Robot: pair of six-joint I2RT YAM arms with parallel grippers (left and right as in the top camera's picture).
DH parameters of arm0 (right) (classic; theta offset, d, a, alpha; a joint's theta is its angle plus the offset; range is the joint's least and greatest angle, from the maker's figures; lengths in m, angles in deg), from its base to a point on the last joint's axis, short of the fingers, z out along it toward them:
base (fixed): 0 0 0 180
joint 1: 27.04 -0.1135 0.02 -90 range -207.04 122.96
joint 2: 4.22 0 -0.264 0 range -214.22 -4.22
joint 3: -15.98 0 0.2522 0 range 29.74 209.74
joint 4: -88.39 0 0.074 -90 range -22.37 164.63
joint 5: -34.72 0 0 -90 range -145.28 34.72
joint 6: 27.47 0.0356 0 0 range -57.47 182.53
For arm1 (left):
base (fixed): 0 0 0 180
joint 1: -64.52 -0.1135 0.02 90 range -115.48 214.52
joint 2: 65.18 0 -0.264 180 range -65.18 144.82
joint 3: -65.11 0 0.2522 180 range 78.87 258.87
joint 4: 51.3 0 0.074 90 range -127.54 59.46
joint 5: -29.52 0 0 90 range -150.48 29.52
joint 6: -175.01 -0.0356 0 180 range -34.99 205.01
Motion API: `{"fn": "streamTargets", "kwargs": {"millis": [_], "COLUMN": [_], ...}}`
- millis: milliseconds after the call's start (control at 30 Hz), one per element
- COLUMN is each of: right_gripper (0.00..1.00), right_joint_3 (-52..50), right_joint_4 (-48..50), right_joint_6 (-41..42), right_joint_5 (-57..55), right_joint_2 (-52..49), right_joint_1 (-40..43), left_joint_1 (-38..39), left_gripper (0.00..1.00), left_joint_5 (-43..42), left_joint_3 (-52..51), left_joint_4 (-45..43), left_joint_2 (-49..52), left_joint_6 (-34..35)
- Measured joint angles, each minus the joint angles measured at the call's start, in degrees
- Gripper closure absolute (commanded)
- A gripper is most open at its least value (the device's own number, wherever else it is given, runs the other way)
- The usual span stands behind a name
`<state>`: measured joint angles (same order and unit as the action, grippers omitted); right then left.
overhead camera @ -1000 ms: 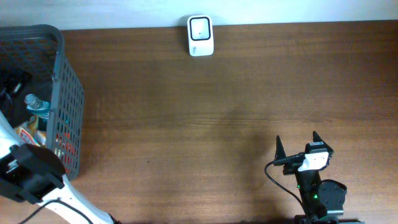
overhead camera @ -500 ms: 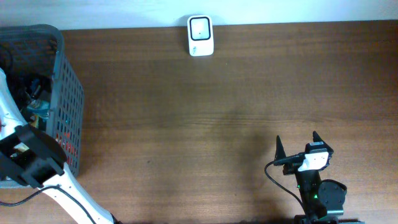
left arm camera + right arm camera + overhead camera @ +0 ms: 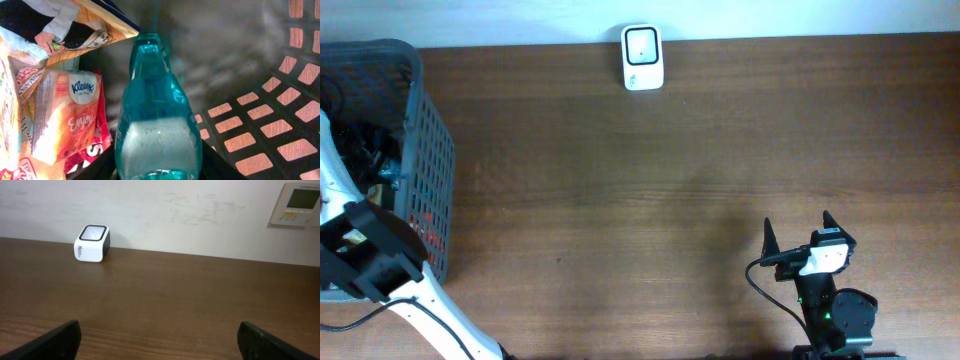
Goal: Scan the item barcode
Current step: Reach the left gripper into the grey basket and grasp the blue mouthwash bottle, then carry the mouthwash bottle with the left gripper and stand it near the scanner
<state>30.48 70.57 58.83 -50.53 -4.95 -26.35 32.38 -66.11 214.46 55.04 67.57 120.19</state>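
1. My left pincer (image 3: 157,172) is down inside the basket (image 3: 430,170) at the left end of the table (image 3: 670,200). A clear blue-green bottle (image 3: 157,120) fills its camera and sits right between the dark fingers at the lower edge of the picture. I cannot tell whether the fingers press on it or only flank it.
2. The bottle's neck points away from the camera toward the basket's grey inner wall. There is a band of fine bubbles across its body.
3. Just left of the bottle I see an orange tissue pack (image 3: 65,120). Above that is a printed paper bag (image 3: 75,25).
4. My right pincer (image 3: 798,230) sits near the front right of the table with its fingers spread wide and nothing between them. Through its camera I see bare wood ahead, with the scanner and the wall beyond.
5. The scanner (image 3: 642,57), a small white box with a dark window, stands at the far edge of the table against the wall. It is well apart from both the basket and the right pincer.
6. A wall panel (image 3: 300,202) shows at the upper right of the right wrist view.
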Motion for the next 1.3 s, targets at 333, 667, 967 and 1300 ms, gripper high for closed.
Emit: {"fn": "streamTargets", "kwargs": {"millis": [333,667,967,1300], "right_gripper": [0.02,0.02,0.02,0.02], "right_joint_3": [0.0,0.0,0.0,0.0], "right_joint_4": [0.0,0.0,0.0,0.0], "right_joint_6": [0.0,0.0,0.0,0.0], "right_joint_5": [0.0,0.0,0.0,0.0], "right_joint_2": [0.0,0.0,0.0,0.0], "right_joint_1": [0.0,0.0,0.0,0.0], "left_joint_1": [0.0,-0.1,6.9,42.0], "left_gripper": [0.76,0.73,0.72,0.7], "left_joint_5": [0.0,-0.4,-10.7,-9.2], "left_joint_3": [5.0,31.7,38.0,37.1], "left_joint_4": [2.3,4.5,3.3,1.0], "left_joint_2": [0.2,-3.3,-24.0,-8.1], "left_joint_6": [-0.2,-4.2,-4.1,-4.1]}}
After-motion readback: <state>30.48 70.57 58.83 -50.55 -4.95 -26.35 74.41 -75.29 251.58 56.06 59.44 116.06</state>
